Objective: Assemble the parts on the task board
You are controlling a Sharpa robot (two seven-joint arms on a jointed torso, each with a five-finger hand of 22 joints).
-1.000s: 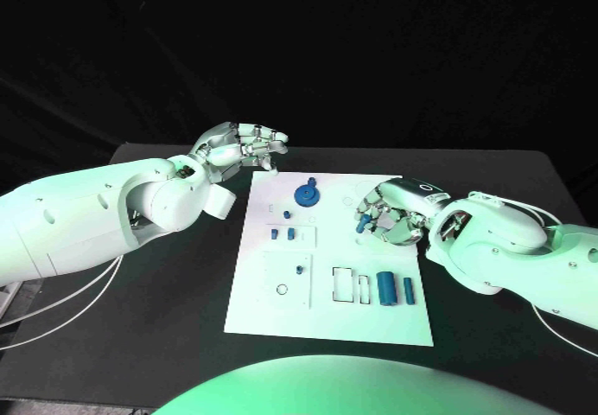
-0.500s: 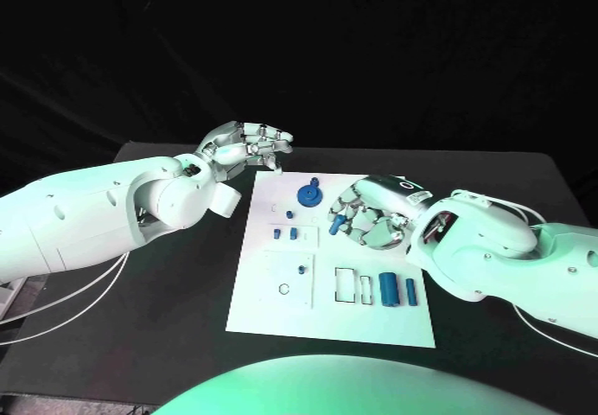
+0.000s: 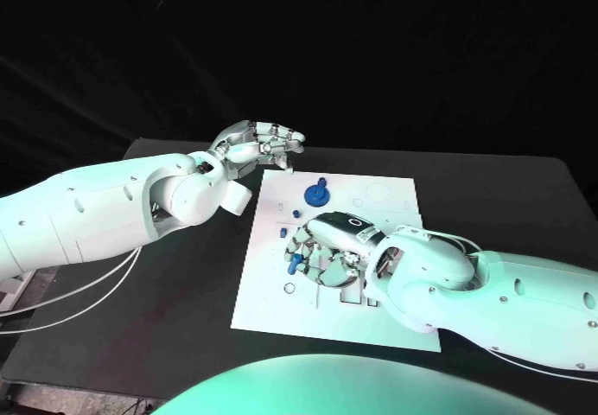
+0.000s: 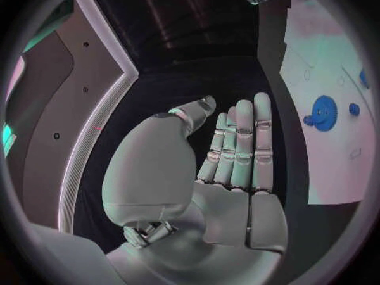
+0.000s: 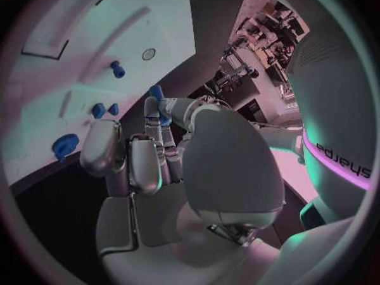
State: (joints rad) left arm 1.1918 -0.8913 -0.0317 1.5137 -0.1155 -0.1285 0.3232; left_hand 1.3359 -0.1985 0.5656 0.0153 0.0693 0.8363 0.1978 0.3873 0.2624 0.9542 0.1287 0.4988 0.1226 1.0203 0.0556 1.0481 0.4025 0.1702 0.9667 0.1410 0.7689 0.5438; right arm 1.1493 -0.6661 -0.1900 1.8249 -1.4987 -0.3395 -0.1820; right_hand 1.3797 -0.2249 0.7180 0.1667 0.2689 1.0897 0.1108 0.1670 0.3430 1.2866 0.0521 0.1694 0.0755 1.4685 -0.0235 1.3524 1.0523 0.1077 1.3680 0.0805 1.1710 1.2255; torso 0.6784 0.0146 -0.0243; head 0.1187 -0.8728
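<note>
The white task board (image 3: 281,303) lies in the middle of the black surface (image 3: 149,328). The right hand (image 3: 321,252) hangs well above the board's middle, its arm crossing the board's near right part from the picture's right edge. It pinches a small blue peg (image 3: 293,266) between thumb and fingertips; in the right wrist view the same peg (image 5: 156,93) pokes out above the curled fingers (image 5: 130,161) of that hand (image 5: 151,171), pointing toward the board (image 5: 103,19). The left hand (image 3: 256,143) is off the board, over the dark surface just beyond the board's far left corner, holding nothing; in the left wrist view its fingers (image 4: 241,145) lie straight and close together, thumb alongside, the palm (image 4: 214,196) bare. On the far part of the board sits a blue gear (image 3: 318,194) with a small blue knob just beyond it, and a little blue piece (image 3: 295,210) lies just beside the gear on its near left side. The left wrist view shows the gear (image 4: 323,112) on the board (image 4: 332,164) as well. In the right wrist view, two small blue parts (image 5: 104,110) sit side by side on the board, and another blue part (image 5: 117,69) lies apart from them near a small round hole (image 5: 148,54).
</note>
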